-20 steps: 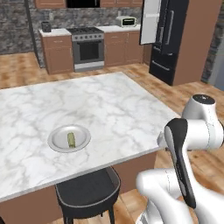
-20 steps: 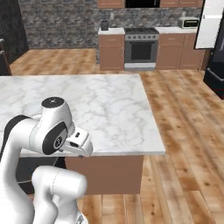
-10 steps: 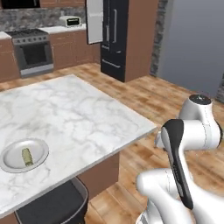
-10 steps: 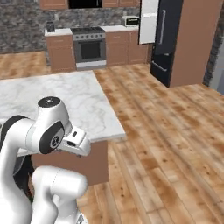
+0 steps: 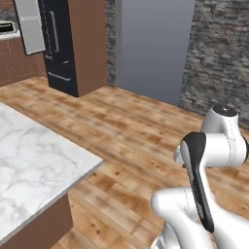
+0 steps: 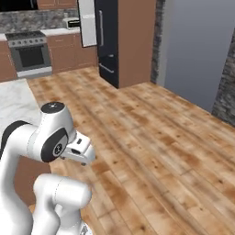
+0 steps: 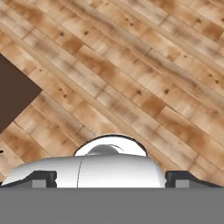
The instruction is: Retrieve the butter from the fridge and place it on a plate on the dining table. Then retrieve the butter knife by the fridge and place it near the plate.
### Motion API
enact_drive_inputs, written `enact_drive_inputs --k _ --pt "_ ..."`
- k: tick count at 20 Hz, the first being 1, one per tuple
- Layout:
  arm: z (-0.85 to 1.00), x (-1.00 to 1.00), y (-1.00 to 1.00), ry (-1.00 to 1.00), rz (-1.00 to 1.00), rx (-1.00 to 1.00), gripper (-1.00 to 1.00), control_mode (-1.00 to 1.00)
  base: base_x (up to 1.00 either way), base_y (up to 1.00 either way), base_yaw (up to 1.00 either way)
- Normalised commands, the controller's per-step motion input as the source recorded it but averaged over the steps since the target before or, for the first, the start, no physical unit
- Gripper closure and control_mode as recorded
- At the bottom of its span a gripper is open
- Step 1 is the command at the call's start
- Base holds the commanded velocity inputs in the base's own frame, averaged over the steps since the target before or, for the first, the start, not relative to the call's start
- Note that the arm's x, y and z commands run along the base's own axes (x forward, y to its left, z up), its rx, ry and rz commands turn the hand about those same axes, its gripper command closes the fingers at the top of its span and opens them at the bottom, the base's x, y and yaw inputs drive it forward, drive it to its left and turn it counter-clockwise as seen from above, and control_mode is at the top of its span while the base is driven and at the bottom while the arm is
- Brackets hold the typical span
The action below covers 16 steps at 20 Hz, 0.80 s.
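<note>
**Approach to the fridge**

1. Step in hand (judged): driving the base toward the fridge [image 5: 62,46] for a pick-up.
2. Tool state: the gripper [image 7: 111,178] looks down at bare wood floor [image 7: 131,74]. Its fingertips [image 7: 43,178] stand wide apart at the two sides of the hand view, with nothing between them.
3. Position of the target: in the left base view the fridge stands at 11 o'clock, well apart from the folded arm. In the right base view it stands at 12 o'clock, with one pale door panel [image 6: 87,20] swung open. The dining table [image 5: 34,165] lies at 8 o'clock in the left base view, near the base.
4. The butter knife possibly lies on the counter [image 6: 59,32] just beside the fridge; at this range it is too small to tell.
5. Procedure: keep the arm tucked while driving (an extended arm could catch the open door). Halt square to the fridge, short of the door's swing. Only then reach out, jaws wide.
</note>
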Motion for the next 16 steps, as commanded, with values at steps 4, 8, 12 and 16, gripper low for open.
enact_drive_inputs --k 4,8,12,16 --pt "0.0 0.0 0.0 0.0 0.0 0.0 -1.0 1.0 0.81 -1.0 0.15" --pt "0.0 0.0 0.0 0.0 0.0 0.0 -1.0 1.0 0.83 -1.0 0.32" --pt "0.0 0.0 0.0 0.0 0.0 0.0 -1.0 1.0 0.87 -1.0 0.29" --pt "0.0 0.0 0.0 0.0 0.0 0.0 -1.0 1.0 0.82 -1.0 0.35"
